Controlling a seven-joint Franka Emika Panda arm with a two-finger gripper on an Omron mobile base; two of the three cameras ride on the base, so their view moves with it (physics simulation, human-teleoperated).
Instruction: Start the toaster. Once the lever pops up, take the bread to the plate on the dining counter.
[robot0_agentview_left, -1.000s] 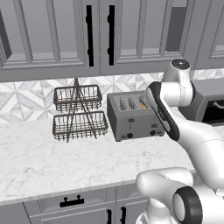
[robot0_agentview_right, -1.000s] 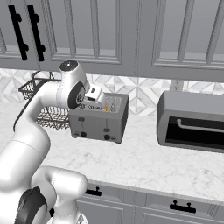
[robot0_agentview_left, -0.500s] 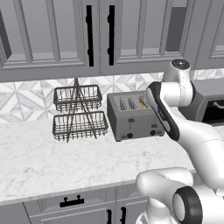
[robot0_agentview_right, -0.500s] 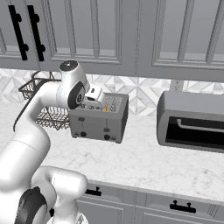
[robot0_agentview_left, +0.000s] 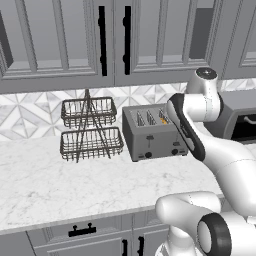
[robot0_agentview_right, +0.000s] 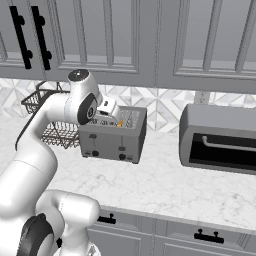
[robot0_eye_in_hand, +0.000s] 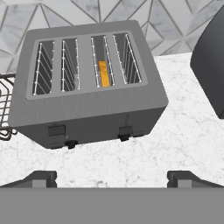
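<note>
Tool (robot0_eye_in_hand: 111, 177) released, jaws spread wide, nothing between them; the two dark fingertips (robot0_eye_in_hand: 37, 178) stand far apart at the bottom of the hand view. It hangs above the front side of the toaster (robot0_eye_in_hand: 89, 83), looking down on it, not touching it. In the right base view the tool (robot0_agentview_right: 111, 109) sits just over the toaster's (robot0_agentview_right: 114, 135) top, at its left part.

Toaster: boxy grey metal, four top slots lined with wire guides. Bread (robot0_eye_in_hand: 103, 73) sits down in the third slot from the left as the hand view shows it, an orange-tan strip low inside the slot. In the left base view the bread (robot0_agentview_left: 163, 119) shows as a small tan fleck in the toaster's (robot0_agentview_left: 150, 132) rightmost visible slot. Two slide levers (robot0_eye_in_hand: 125, 130) on the toaster's front face, a small black knob (robot0_eye_in_hand: 70, 143) under each. How high the levers stand I cannot tell.

Toaster stands on a white grey-veined marble surface (robot0_agentview_left: 65, 185), against the patterned tile backsplash (robot0_agentview_left: 30, 117). Left of the toaster, just beside it: a two-tier dark wire basket rack (robot0_agentview_left: 90, 130). Right of the toaster, somewhat apart: a grey microwave-like appliance (robot0_agentview_right: 220, 137) with a dark door and bar handle. Above the toaster: grey wall cabinets (robot0_agentview_left: 70, 40) with black handles.
</note>
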